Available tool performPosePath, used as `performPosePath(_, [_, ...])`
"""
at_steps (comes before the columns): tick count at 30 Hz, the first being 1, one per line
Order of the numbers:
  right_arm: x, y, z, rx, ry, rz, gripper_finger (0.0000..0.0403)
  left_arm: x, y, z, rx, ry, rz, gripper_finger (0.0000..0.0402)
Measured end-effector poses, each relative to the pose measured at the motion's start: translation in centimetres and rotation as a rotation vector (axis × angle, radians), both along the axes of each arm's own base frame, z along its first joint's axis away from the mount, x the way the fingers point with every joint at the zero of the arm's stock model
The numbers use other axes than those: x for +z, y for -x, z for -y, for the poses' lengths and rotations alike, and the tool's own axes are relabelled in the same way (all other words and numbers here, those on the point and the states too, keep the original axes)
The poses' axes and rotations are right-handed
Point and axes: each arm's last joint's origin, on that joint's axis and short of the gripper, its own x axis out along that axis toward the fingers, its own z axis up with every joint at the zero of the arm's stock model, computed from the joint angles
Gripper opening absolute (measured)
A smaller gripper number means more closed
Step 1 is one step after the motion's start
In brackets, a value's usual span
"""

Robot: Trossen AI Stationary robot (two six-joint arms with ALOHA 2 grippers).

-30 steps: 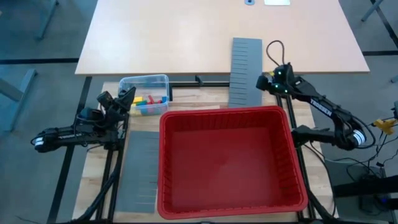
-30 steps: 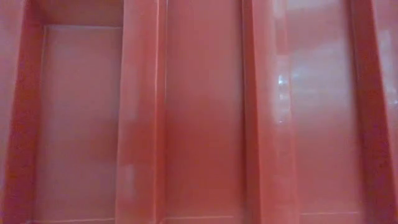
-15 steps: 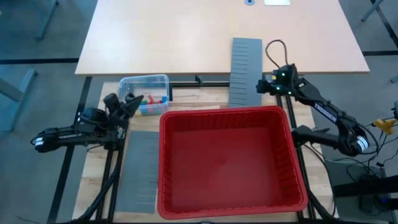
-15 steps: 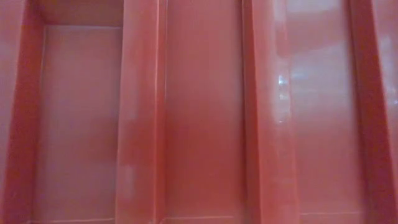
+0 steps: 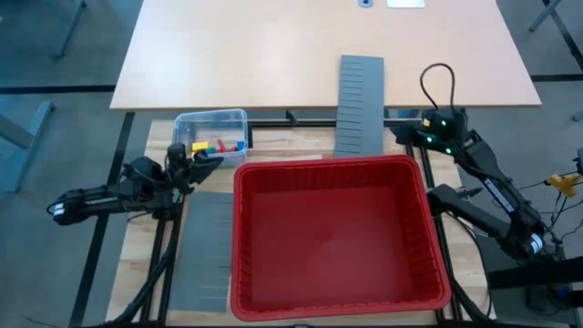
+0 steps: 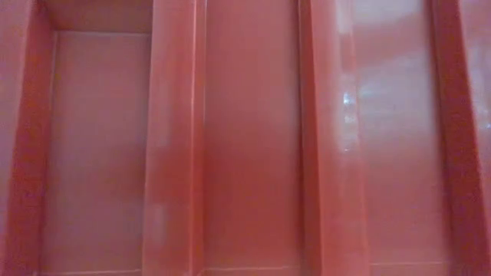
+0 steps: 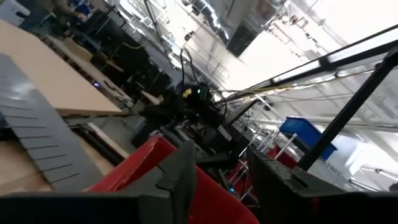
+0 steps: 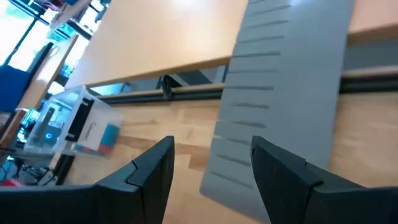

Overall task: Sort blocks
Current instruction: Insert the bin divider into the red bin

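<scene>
- While the blocks [image 5: 217,146] sit in the clear tub [image 5: 211,119] beside the red bin [image 5: 332,301], my left gripper [image 5: 206,157] hovers nearby, apparently empty; jaw state unclear.
- My right gripper [image 8: 211,163] is moving just right of the grey divider panel [image 8: 283,81], jaws released.

Left gripper [image 5: 211,158] parted and empty at table's left side, right gripper [image 5: 407,133] partly open, empty, far right.
</scene>
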Motion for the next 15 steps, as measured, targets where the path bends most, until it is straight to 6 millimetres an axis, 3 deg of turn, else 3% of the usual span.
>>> performPosePath(15, [-1.1,3.7,-7.4,0.158,-0.119,-0.014,0.0190,0.1,0.8,0.2,-0.003,0.016,0.023,0.0112])
